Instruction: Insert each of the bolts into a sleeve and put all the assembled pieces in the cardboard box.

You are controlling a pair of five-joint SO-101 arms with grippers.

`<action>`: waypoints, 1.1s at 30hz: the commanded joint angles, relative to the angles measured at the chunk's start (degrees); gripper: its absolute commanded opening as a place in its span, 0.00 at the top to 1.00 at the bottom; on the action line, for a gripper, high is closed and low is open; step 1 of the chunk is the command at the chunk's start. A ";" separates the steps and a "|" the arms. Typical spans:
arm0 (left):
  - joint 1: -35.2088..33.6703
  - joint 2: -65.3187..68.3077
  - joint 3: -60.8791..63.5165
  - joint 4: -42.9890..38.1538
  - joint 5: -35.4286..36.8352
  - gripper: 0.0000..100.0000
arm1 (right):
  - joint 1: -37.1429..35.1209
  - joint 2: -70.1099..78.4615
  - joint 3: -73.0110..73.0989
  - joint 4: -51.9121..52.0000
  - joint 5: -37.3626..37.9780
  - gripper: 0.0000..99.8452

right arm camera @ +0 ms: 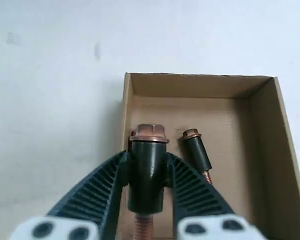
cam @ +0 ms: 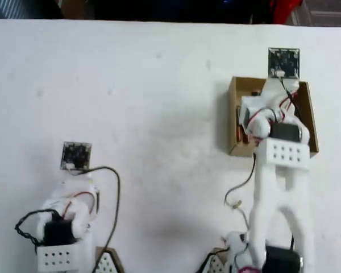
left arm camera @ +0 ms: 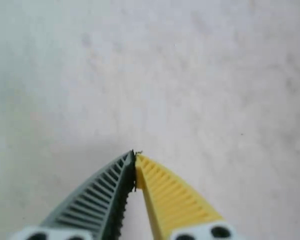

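- Black ribbed right fingers (right arm camera: 97, 195) are clamped on both sides of a dark sleeve (right arm camera: 146, 175), gripping it firmly.
- Copper bolt (right arm camera: 148, 132) runs through that sleeve: its flanged head sits on the sleeve's end just past the fingertips, and its threaded shank sticks out of the other end, back between the fingers.
- Held this way, the assembled piece hangs above the open cardboard box (right arm camera: 190, 85), close to one side wall.
- On the box floor lies a second assembled piece (right arm camera: 197, 152), also a dark sleeve with a copper bolt through it. It rests beside the held one, apart from it and away from the walls.
- Seen from above, the cardboard box (cam: 234, 114) sits on the right half of the white worktop (cam: 131, 85), toward the far side. The right arm (cam: 278, 170) stretches from the near edge out over it, hiding much of its inside.
- The left fingers, one grey (left arm camera: 97, 200) and one yellow (left arm camera: 172, 200), are closed tip to tip over bare worktop.
- The left arm (cam: 62, 227) is folded at the near left, well apart from the box.
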 commanded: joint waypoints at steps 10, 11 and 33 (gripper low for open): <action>-0.40 -0.40 -0.09 2.11 -0.18 0.98 | 7.16 28.26 -24.62 2.24 5.71 0.98; -0.40 -0.40 -0.09 2.46 -0.18 0.98 | 7.43 30.73 -26.81 3.47 7.30 0.98; 0.75 -0.40 -0.09 2.55 -0.18 0.98 | 12.35 57.71 -51.69 19.82 22.42 0.98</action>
